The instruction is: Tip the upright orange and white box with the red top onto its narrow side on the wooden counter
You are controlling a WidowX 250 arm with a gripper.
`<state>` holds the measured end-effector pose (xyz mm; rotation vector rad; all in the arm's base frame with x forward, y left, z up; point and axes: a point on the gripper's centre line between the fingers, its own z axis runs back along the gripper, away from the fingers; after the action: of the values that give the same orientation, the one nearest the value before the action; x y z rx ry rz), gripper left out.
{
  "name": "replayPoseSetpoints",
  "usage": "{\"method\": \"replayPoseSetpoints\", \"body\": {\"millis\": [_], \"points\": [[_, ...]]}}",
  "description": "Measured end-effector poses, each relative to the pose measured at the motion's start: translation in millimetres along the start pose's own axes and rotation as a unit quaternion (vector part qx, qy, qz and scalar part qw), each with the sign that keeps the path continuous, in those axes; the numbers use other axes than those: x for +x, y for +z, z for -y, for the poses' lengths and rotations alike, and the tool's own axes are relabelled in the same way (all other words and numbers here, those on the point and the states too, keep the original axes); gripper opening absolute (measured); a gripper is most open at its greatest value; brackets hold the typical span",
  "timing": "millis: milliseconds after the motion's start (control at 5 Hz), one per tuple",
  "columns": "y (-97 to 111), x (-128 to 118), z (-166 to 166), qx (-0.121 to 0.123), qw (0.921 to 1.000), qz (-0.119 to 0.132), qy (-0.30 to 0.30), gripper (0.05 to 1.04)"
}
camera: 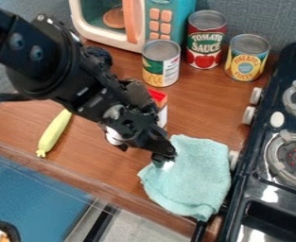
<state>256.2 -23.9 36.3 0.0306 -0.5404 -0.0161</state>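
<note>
The black gripper (164,158) hangs over the middle of the counter, its tip at the upper left part of a crumpled light teal cloth (191,177). The cloth lies beside the stove's left side, its lower end near the counter's front edge. Just behind the gripper stands a small box with a red top (158,97), partly hidden by the arm. Further left lies a pale yellow-green, long handle (54,133), its upper end close to the arm.
Three cans stand at the back: a yellow-green one (161,63), a red one (205,39) and a yellow-blue one (247,57). Behind them is a toy microwave (166,4). The dark stove (257,172) borders the right side; a clear panel edge runs along the front.
</note>
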Motion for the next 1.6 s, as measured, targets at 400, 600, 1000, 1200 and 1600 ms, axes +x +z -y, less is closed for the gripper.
{"method": "replayPoseSetpoints", "body": {"millis": [400,600,1000,1200,1600], "points": [[-3,-6,16,0.078,0.9963,0.004,0.037,1.001],[-3,-3,19,0.109,0.9927,0.009,0.052,1.001],[4,20,43,0.149,0.9866,0.056,0.036,1.001],[-2,29,48,0.16,0.9841,0.065,0.044,1.001],[-17,41,35,0.273,0.9512,0.114,0.088,1.001]]}}
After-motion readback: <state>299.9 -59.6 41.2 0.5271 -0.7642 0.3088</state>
